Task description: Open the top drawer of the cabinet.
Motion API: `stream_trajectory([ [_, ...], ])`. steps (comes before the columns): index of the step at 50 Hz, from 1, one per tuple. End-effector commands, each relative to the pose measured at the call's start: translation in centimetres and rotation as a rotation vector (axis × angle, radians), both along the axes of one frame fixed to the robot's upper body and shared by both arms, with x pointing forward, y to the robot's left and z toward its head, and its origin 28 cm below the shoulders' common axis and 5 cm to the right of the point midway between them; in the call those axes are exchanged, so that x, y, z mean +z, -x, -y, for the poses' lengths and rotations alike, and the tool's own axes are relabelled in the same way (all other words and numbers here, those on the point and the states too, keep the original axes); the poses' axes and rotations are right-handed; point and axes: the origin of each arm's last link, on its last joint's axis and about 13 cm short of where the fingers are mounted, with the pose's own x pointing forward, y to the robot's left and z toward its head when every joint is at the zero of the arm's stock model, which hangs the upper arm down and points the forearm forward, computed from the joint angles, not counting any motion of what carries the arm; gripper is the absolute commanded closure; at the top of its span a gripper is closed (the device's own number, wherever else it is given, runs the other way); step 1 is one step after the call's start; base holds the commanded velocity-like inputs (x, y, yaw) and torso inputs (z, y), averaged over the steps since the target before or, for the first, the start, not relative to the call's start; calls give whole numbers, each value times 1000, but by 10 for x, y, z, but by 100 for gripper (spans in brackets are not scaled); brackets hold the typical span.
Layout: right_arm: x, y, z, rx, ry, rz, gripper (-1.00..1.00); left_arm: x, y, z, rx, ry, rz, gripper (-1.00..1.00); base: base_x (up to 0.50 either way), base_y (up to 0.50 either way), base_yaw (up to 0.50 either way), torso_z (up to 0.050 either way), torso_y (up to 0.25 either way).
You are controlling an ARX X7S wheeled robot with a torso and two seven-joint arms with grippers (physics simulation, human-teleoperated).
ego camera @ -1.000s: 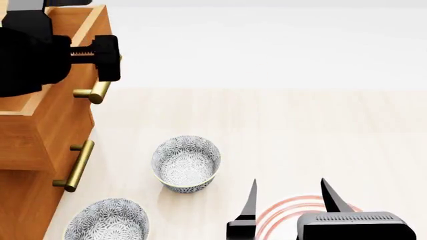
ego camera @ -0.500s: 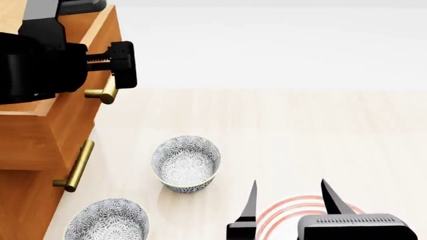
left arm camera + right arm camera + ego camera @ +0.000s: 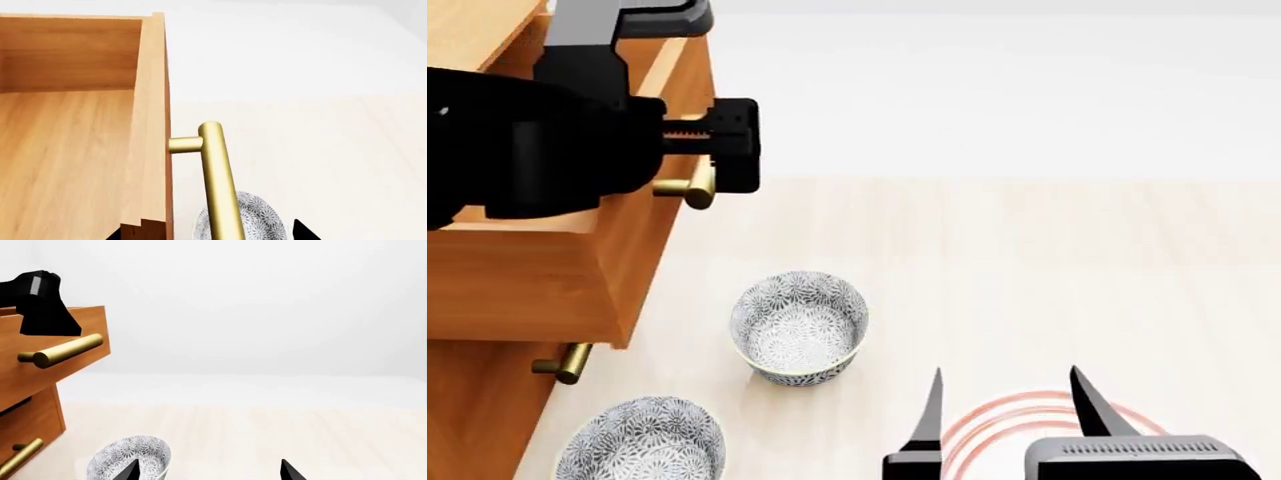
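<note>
The orange-brown cabinet (image 3: pixel 481 400) stands at the left. Its top drawer (image 3: pixel 641 255) is pulled well out, and its lighter wood inside shows in the left wrist view (image 3: pixel 67 165). The drawer's brass bar handle (image 3: pixel 698 186) sticks out of the front. My left gripper (image 3: pixel 694 150) is open. It straddles the drawer front and the handle (image 3: pixel 217 175), with one fingertip (image 3: pixel 303 232) outside the handle and the other over the drawer's inside. My right gripper (image 3: pixel 1004 405) is open and empty, low at the front right. In the right wrist view the drawer (image 3: pixel 67 365) overhangs the cabinet (image 3: pixel 30 425).
A patterned bowl (image 3: pixel 799 327) stands on the pale floor right of the cabinet, and a second bowl (image 3: pixel 641 440) is at the front. A red-ringed plate (image 3: pixel 1014 415) lies under my right gripper. A lower drawer's brass handle (image 3: pixel 561 363) shows beneath the open drawer.
The top drawer has slid further out to the right together with my left gripper. It now covers most of the lower handle. The right gripper has stayed put.
</note>
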Motion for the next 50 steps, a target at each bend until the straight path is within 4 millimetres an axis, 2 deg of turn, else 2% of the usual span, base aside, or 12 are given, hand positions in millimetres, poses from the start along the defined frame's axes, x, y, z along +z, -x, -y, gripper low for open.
stream_trajectory([
  [1, -2, -1, 1, -3, 0, -7, -100, 7, 3, 35, -157, 145, -32, -100, 0, 0, 0, 0, 0],
  [10, -4, -4, 4, -12, 2, -16, -100, -1, 3, 52, -200, 147, -56, -100, 1, 0, -2, 0, 0],
  [26, -6, -7, 5, -16, 8, -28, -100, -7, 5, 62, -227, 225, -92, -100, 6, 0, -4, 0, 0],
  [32, -6, -5, 6, -19, 12, -32, -100, -2, 7, 65, -243, 241, -90, -100, 4, 0, -4, 0, 0],
  [41, -6, -3, 6, -22, 15, -32, -100, -7, 12, 74, -258, 248, -103, -100, 3, 0, -4, 0, 0],
  [50, -7, -2, 7, -24, 17, -35, -100, 0, 17, 81, -276, 265, -99, -100, 0, 0, -3, 0, 0],
])
